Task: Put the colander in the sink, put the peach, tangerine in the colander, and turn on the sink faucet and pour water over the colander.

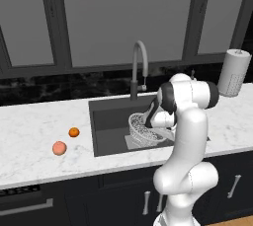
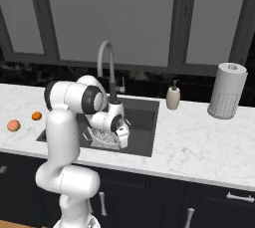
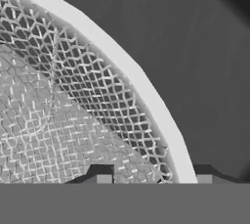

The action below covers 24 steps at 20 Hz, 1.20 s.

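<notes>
The gripper (image 3: 152,179) straddles the colander (image 3: 73,120) rim, jaws parted, not clamping. The colander sits in the sink (image 1: 106,121), at five o'clock from the faucet (image 1: 140,67); seemingly light, stiff mesh, best gripped by its rim.

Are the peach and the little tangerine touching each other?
Apart. The left base view shows bare white counter between the peach and the tangerine, which sits farther back; the right base view shows the same gap.

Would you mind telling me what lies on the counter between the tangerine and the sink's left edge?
Nothing: in the left base view, only bare white marble separates the tangerine from the sink.
</notes>
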{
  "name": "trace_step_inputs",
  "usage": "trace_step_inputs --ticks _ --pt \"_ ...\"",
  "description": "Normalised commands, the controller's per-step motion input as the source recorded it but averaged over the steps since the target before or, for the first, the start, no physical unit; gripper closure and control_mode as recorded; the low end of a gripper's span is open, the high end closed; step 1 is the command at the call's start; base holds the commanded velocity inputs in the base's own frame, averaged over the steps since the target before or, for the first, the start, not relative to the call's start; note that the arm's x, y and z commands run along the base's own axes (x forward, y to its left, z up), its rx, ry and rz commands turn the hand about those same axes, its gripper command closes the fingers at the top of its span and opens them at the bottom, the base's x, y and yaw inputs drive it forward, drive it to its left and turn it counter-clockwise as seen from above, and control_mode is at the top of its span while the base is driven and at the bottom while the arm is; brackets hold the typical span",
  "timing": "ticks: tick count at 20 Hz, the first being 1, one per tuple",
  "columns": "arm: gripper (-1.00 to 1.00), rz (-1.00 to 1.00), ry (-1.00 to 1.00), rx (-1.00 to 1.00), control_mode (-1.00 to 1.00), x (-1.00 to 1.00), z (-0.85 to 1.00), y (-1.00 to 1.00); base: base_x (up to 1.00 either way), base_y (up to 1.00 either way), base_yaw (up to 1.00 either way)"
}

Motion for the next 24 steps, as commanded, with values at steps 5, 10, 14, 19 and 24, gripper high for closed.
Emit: trace_step_inputs --ticks 5,10,14,19,24 --pt "-1.0 0.0 -0.06 0.0 -1.0 -0.19 0.0 -0.05 0.0 0.0 0.0" --pt "-1.0 0.0 -0.18 0.0 -1.0 -0.29 0.16 -0.09 0.0 0.0 0.0" --pt "-1.0 0.0 -0.22 0.0 -1.0 -0.15 0.5 -0.17 0.0 0.0 0.0" --pt "-1.0 0.0 -0.31 0.01 -1.0 -0.02 0.96 -0.3 0.0 0.0 0.0" --pt "-1.0 0.02 -0.32 0.0 -1.0 -0.04 1.0 -0.36 0.0 0.0 0.0"
